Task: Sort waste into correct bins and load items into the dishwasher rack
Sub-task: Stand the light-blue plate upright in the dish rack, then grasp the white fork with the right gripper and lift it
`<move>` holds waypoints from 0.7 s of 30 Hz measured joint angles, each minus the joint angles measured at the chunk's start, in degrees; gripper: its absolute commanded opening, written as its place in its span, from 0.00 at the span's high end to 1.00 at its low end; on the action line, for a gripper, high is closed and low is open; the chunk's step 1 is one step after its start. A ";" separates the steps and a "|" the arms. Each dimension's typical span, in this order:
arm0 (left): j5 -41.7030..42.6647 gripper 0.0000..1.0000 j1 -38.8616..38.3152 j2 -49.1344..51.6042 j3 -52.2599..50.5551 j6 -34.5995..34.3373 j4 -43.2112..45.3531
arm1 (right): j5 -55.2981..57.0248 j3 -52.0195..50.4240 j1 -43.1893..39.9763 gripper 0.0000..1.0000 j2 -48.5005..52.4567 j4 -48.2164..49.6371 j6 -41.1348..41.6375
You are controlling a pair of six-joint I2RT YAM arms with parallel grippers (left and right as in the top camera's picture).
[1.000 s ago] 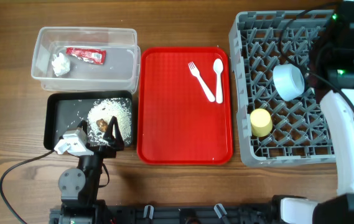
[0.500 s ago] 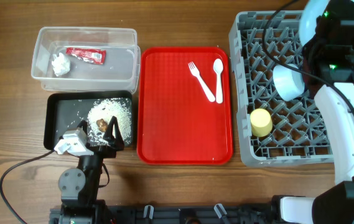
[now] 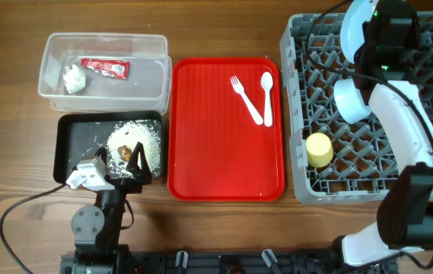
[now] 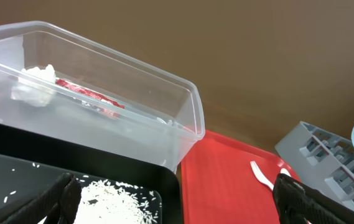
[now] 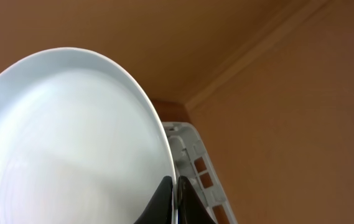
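Observation:
My right gripper (image 3: pixel 363 36) is shut on the rim of the pale blue plate (image 3: pixel 350 29) and holds it on edge over the back of the grey dishwasher rack (image 3: pixel 316 183). In the right wrist view the plate (image 5: pixel 71 143) fills the left half of the frame, with the fingertips (image 5: pixel 164 196) pinching its edge. The small pale blue bowl (image 3: pixel 351 99) and the yellow cup (image 3: pixel 319 150) sit in the rack. The white fork (image 3: pixel 245 97) and spoon (image 3: pixel 267 97) lie on the red tray (image 3: pixel 224 152). My left gripper (image 3: pixel 121 164) is open over the front of the black tray (image 3: pixel 68 141), near the rice (image 3: pixel 136 137). No mint-green bowl shows.
The clear tub (image 3: pixel 151 84) behind the black tray holds the red wrapper (image 3: pixel 104 67) and the white tissue (image 3: pixel 73 78). The left wrist view shows the tub (image 4: pixel 164 106), rice (image 4: pixel 111 199), red tray (image 4: pixel 226 186) and rack corner (image 4: pixel 326 165).
My right arm has swung left from the rack's right edge, carrying the plate over the rack's back middle. The left arm has not moved.

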 measured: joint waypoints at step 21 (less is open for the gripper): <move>0.00 0.00 0.00 0.00 0.00 -0.02 0.02 | 6.82 0.02 13.25 0.22 0.66 1.40 -6.60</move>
